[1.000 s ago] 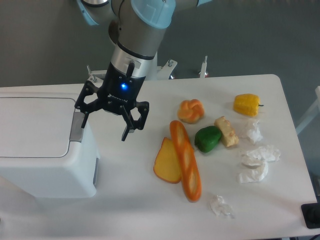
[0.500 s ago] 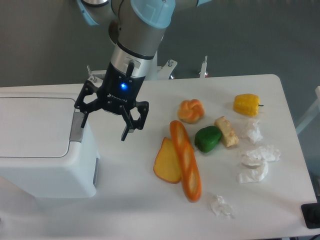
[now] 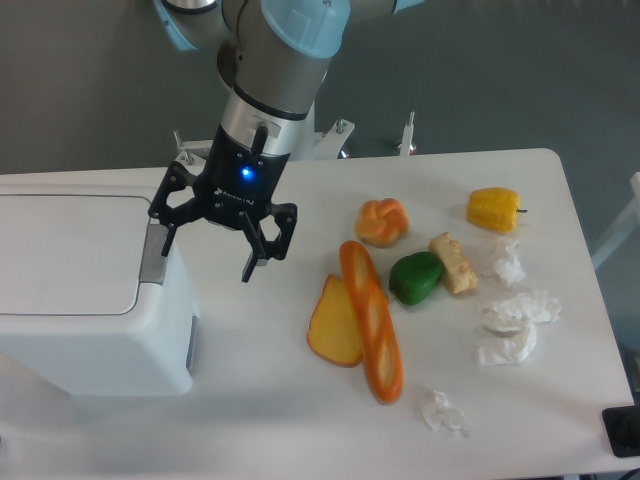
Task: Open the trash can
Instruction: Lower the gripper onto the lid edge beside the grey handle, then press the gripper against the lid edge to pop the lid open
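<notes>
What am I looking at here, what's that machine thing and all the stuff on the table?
This is one picture from a fixed camera looking down at a white table. The grey and blue machine is a robot arm; its black end effector has two fingers, spread open and holding nothing. It hangs beside the right edge of a big white trash can, near the grey push tab, with the lid shut. To the right lie toy foods: a baguette, a cheese-like wedge, a bun, a green pepper, a yellow pepper, plus crumpled paper.
</notes>
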Motion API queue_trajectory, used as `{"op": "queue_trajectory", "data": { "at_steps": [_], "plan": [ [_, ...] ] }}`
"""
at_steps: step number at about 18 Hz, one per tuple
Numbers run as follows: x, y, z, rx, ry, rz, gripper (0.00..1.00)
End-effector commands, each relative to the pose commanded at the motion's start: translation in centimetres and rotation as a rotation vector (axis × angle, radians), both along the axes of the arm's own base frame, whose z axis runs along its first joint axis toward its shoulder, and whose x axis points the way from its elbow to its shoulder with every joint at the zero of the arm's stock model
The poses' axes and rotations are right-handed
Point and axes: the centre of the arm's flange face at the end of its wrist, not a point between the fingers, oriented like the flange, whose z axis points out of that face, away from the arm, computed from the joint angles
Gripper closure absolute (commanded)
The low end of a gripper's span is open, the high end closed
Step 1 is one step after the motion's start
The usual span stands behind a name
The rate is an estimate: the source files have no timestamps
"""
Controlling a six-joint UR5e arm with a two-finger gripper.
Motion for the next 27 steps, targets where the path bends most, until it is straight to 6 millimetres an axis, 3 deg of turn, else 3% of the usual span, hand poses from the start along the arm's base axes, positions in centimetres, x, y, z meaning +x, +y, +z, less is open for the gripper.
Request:
{"op": "queue_trajectory", "data": {
  "at_steps": [27],
  "plan": [
    [0.6, 0.4, -1.5, -0.016, -0.013, -0.015, 0.0]
  ]
}}
